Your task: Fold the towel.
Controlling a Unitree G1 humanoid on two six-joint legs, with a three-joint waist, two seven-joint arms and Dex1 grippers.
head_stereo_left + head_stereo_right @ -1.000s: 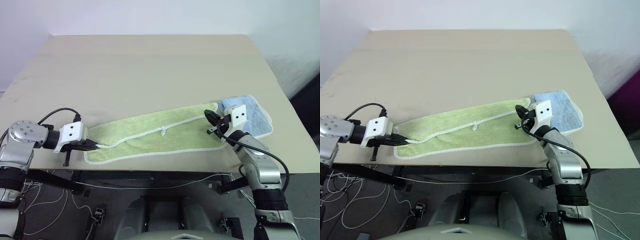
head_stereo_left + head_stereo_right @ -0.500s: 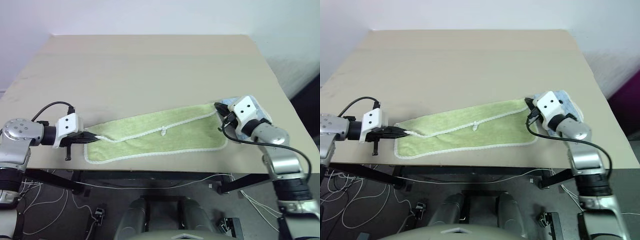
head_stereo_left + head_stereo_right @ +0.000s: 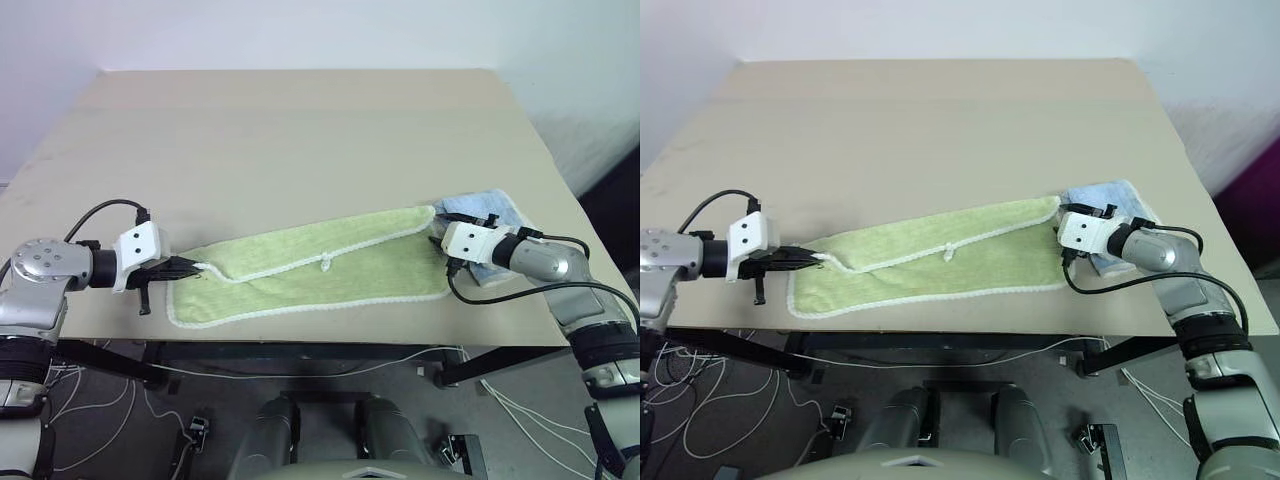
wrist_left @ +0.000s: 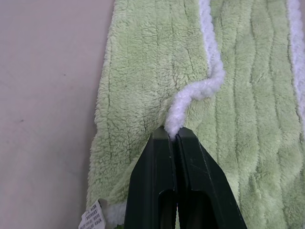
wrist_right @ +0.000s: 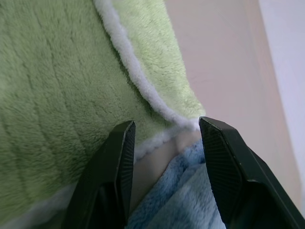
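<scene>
Towels: one light yellow-green towel [image 3: 320, 268], lying long across the near part of the table [image 3: 300, 130], folded lengthwise so its white edging runs along the upper layer.
Loops: one small white loop [image 3: 327, 264] on the edging near the towel's middle.
Labels: one small white label [image 4: 93, 220] at the towel's left end.
Other cloths: one light blue folded cloth [image 3: 492, 212], just beside the towel's right end, apart from it by a thin strip of table.
Tools: two.
Left tool [image 3: 192, 267]: fingers together, clamped on the white edging at the towel's left end.
Right tool [image 5: 164, 143]: fingers [image 5: 119, 157] apart, holding nothing, over the towel's far right corner and the blue cloth's edge.
</scene>
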